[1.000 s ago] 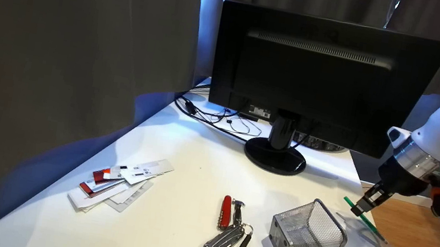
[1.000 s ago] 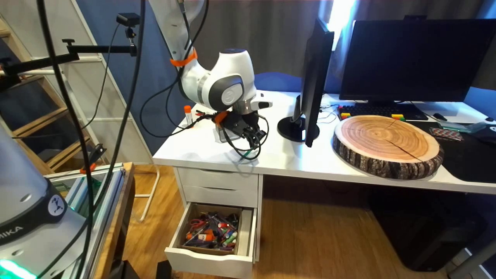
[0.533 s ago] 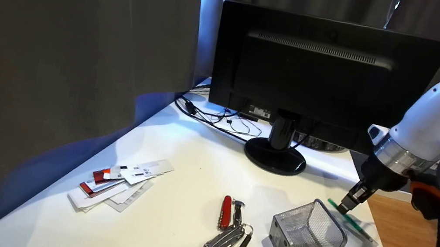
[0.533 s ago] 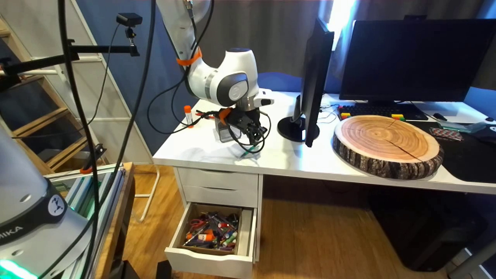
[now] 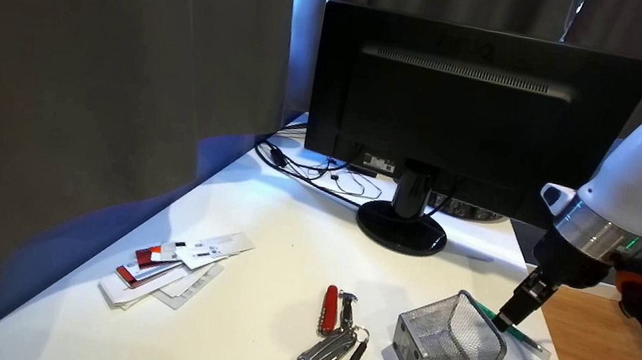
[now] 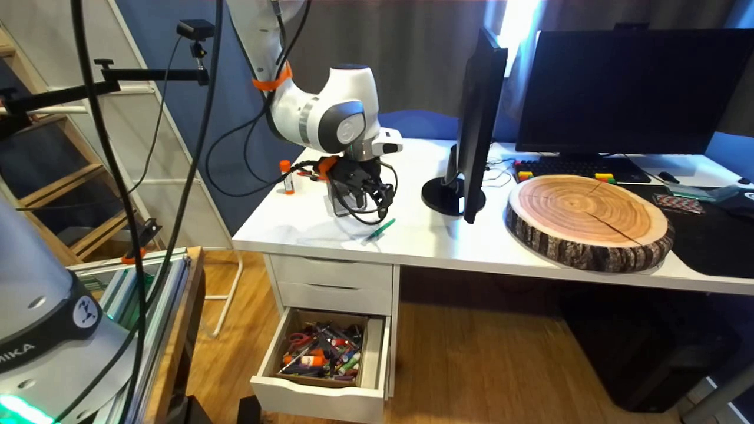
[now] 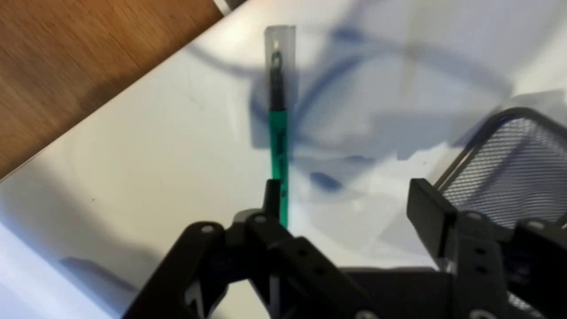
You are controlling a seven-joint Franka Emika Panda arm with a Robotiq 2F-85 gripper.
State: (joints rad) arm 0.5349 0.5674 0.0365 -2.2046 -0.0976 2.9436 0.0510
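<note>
A green pen with a clear cap point(image 7: 279, 141) lies on the white desk point(image 7: 177, 155), close to the desk's edge. My gripper point(image 7: 349, 199) stands open, its fingers wide apart with only desk showing between them in the wrist view. The left finger point(image 7: 271, 195) overlaps the pen's lower part in that view; whether it touches cannot be told. A silver mesh basket point(image 7: 509, 177) lies on its side beyond the right finger. In both exterior views the gripper point(image 5: 501, 323) hovers by the pen point(image 5: 524, 339) and the basket point(image 5: 429, 352); the pen point(image 6: 380, 231) lies free.
Left of the basket are a red pocket knife point(image 5: 329, 310), a multitool point(image 5: 326, 353) and pens. Cards and papers point(image 5: 200, 251) lie further left. A black monitor point(image 5: 465, 125) stands behind. A glue stick point(image 6: 287, 179), a wood slab point(image 6: 589, 206) and a pulled-out drawer point(image 6: 321, 400) also show.
The green pen, earlier tilted in the closed gripper, came down beside the basket and now lies on the desk. The gripper has opened and moved off it slightly.
</note>
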